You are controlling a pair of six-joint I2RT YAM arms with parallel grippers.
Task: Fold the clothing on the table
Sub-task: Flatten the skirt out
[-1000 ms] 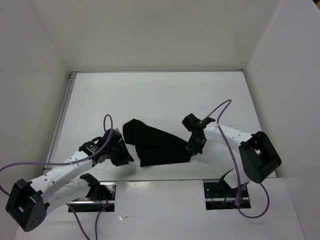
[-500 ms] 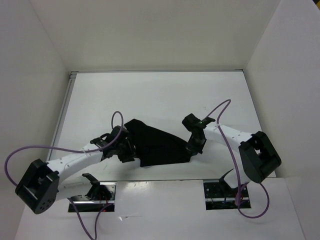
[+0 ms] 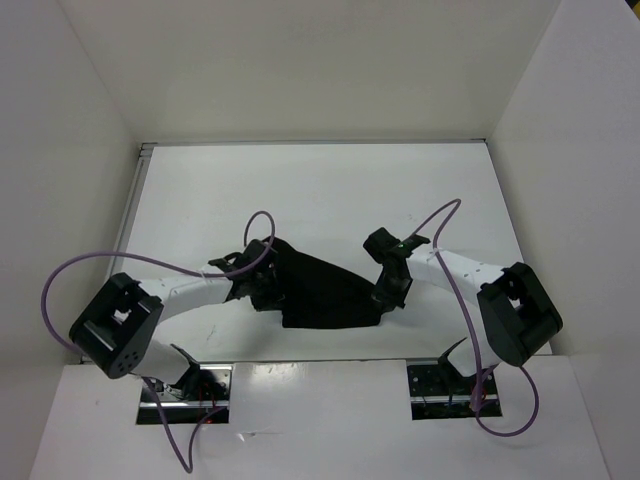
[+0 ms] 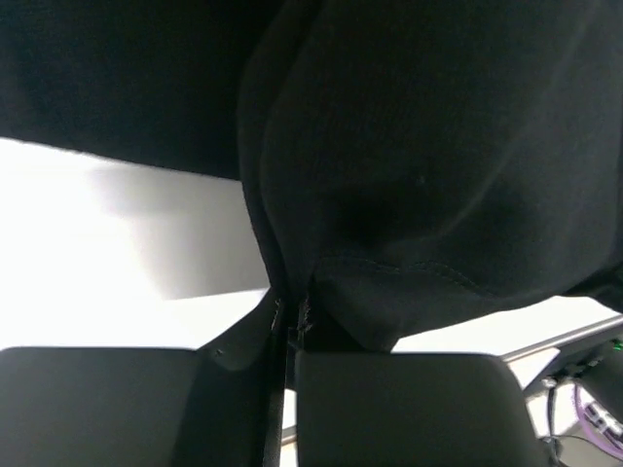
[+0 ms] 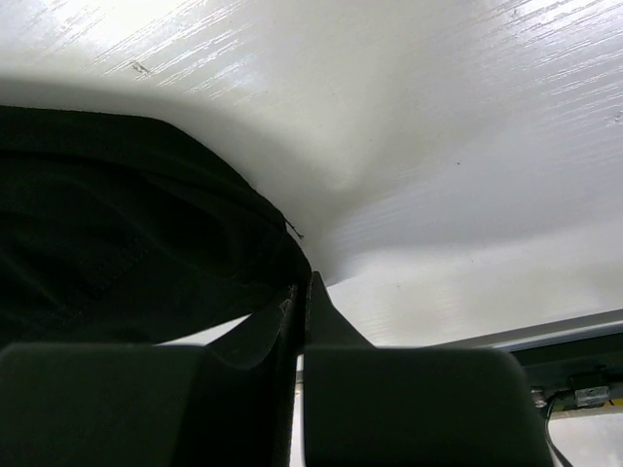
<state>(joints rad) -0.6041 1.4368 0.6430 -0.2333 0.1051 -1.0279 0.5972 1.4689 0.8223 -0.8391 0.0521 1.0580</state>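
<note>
Left gripper (image 4: 290, 326), jaws closed together, pinches a hemmed edge at the left end of the clothing (image 3: 325, 295). The garment lies bunched on the table (image 3: 300, 190), near its front edge, between the two arms. Right gripper (image 5: 300, 292), jaws likewise closed, nips a fold at the garment's right corner, low against the tabletop. Holding opposite ends presumably lets both arms lift and tension the fabric together for a fold

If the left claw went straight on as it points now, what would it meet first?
The clothing: the left claw is shut on its hem, and more black fabric fills the view ahead. Depth is unclear.
</note>
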